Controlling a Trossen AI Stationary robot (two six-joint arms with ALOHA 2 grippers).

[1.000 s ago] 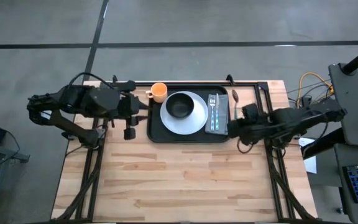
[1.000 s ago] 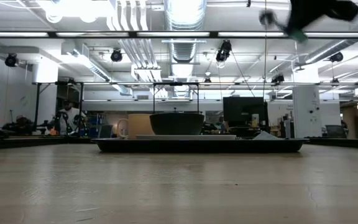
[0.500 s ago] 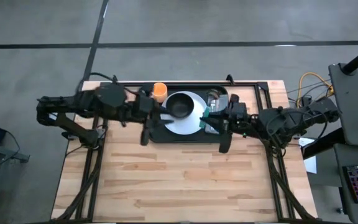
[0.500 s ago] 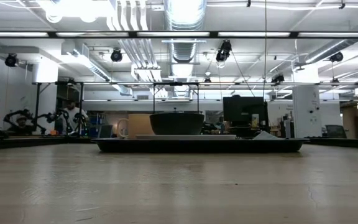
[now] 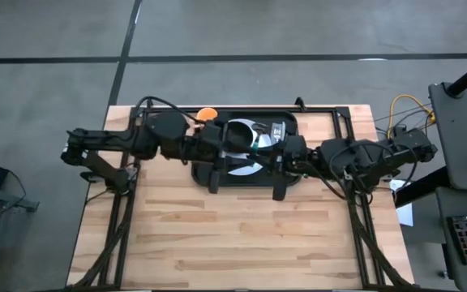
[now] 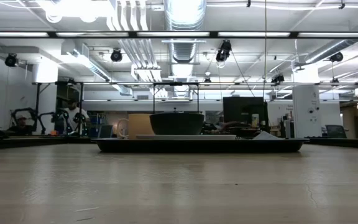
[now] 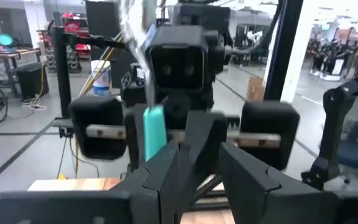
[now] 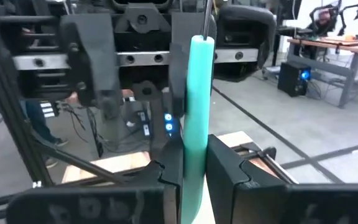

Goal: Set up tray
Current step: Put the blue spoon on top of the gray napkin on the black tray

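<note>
The black tray (image 5: 288, 123) lies at the table's far edge, also seen in the low view (image 6: 197, 146). It holds a white plate (image 5: 235, 168) with a black bowl (image 5: 239, 132) and a grey napkin (image 5: 279, 130). An orange cup (image 5: 207, 113) stands at its far left corner. My right gripper (image 5: 267, 152) hovers over the tray, shut on a teal-handled utensil (image 8: 199, 93). My left gripper (image 5: 242, 150) faces it, almost fingertip to fingertip, open (image 7: 199, 168). The teal handle (image 7: 154, 134) stands just beside the left fingers. My right gripper pinches the utensil's teal handle (image 8: 194, 146) between its two fingers (image 8: 229, 168). The fingers come level from the table's right and lie across the handle. The handle stands upright with the metal shaft rising from its top. It is lifted clear above the tray.
The two arms (image 5: 148, 139) (image 5: 355, 158) reach over the tray from left and right. Bare wooden table (image 5: 242, 235) spreads toward the near edge. A black frame rail (image 5: 323, 109) runs along the far edge. A person (image 6: 73, 115) shows in the room beyond.
Both grippers have moved inward from the tray's left and right sides to meet over its middle. The right gripper has kept the teal-handled utensil throughout. Tray, plate, bowl and cup have stayed in place.
</note>
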